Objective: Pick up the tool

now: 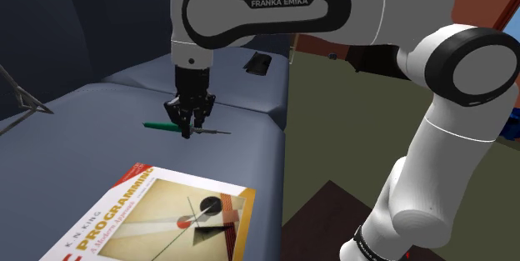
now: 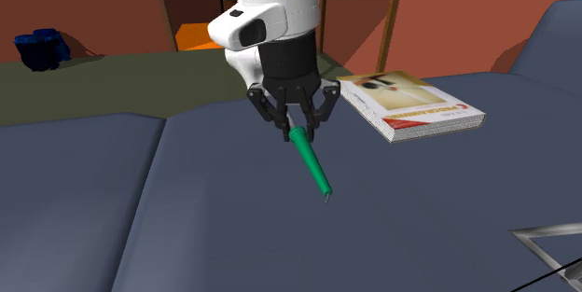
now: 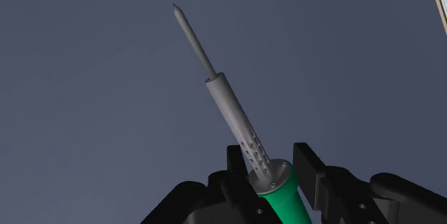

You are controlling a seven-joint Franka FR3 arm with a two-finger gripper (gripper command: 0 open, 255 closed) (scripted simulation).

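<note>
Two black fingers of all-black gripper point(image 3: 274, 164) pinching green handle of soldering-iron tool point(image 3: 233, 115) just behind its grey collar, with perforated grey shaft and pointed tip sticking out beyond. From shoulder view, gripper point(image 1: 190, 124) low over dark blue-grey cushioned surface point(image 1: 92, 126), tool point(image 1: 158, 125) crossing beneath it. From second exterior view, tool point(image 2: 312, 164) slanting down from gripper point(image 2: 298, 124), tip close to surface point(image 2: 214, 215). Well apart on same surface, flat paperback book with pale geometric cover point(image 1: 167, 218).

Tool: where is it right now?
In the shoulder view the tool is left of centre over the blue-grey cushion, beyond the book, green handle clasped by the gripper.
</note>
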